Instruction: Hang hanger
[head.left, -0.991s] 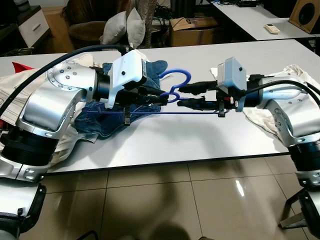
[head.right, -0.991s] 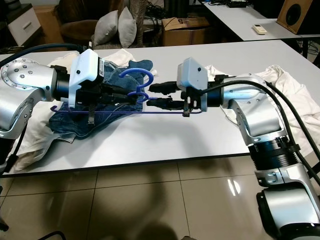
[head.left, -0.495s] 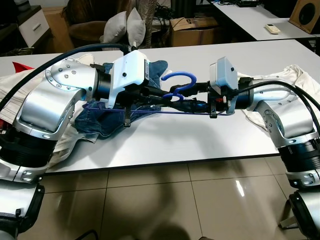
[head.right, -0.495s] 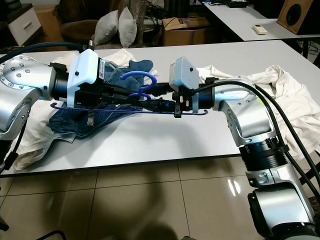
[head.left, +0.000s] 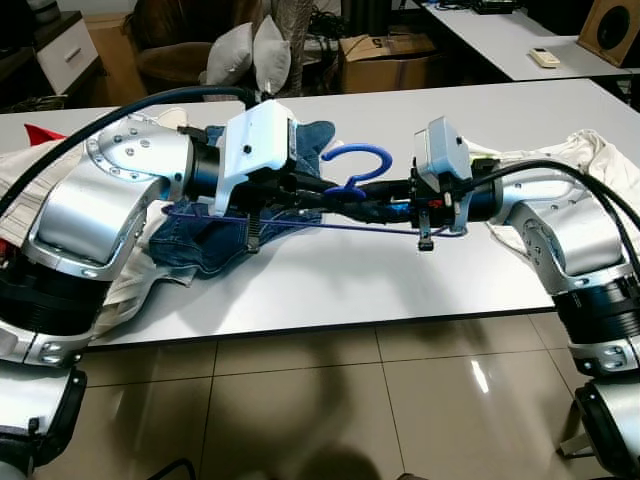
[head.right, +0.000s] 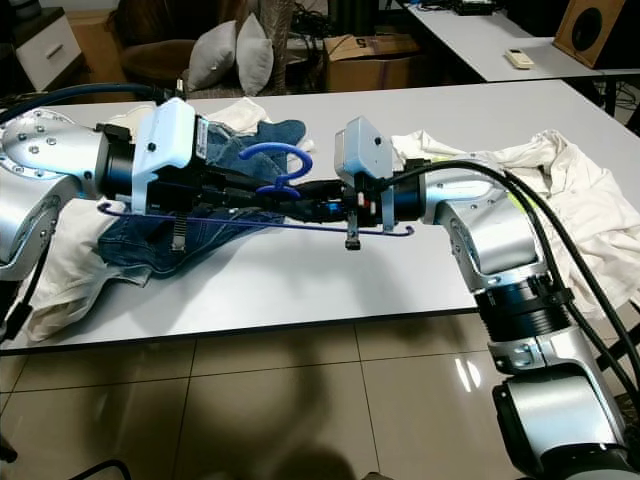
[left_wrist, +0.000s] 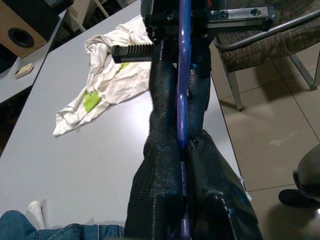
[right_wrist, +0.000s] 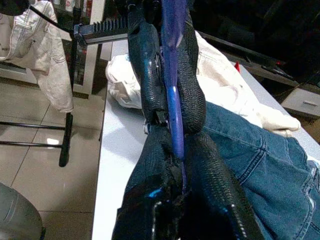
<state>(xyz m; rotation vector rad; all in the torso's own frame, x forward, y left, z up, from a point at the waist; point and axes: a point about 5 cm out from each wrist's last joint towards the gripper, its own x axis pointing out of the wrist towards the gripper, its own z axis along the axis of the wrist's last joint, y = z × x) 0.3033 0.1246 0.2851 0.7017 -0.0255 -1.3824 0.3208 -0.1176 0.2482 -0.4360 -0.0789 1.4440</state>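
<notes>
Seen from the head cameras, a blue hanger (head.left: 350, 185) is held level above a white counter (head.left: 330, 280), its hook raised between two silver arms. The left gripper (head.left: 325, 195) and the right gripper (head.left: 375, 207) are brought nose to nose at the neck under the hook, apparently so the frame can be passed or steadied before hanging. Blue jeans (head.left: 205, 235) lie beneath the hanger's left side on the counter; a white garment (head.right: 540, 175) lies heaped beside the right arm.

In the left wrist view, the left gripper's fingers (left_wrist: 155, 185) are pressed together on the hanger's blue wire (left_wrist: 183, 100), which runs on between the facing fingers of the other gripper.

In the right wrist view, the right gripper's fingers (right_wrist: 200, 175) are likewise clamped on the blue wire (right_wrist: 172, 100), with denim (right_wrist: 260, 170) spread beneath. A double hold is judged to keep the empty hanger from tipping.
</notes>
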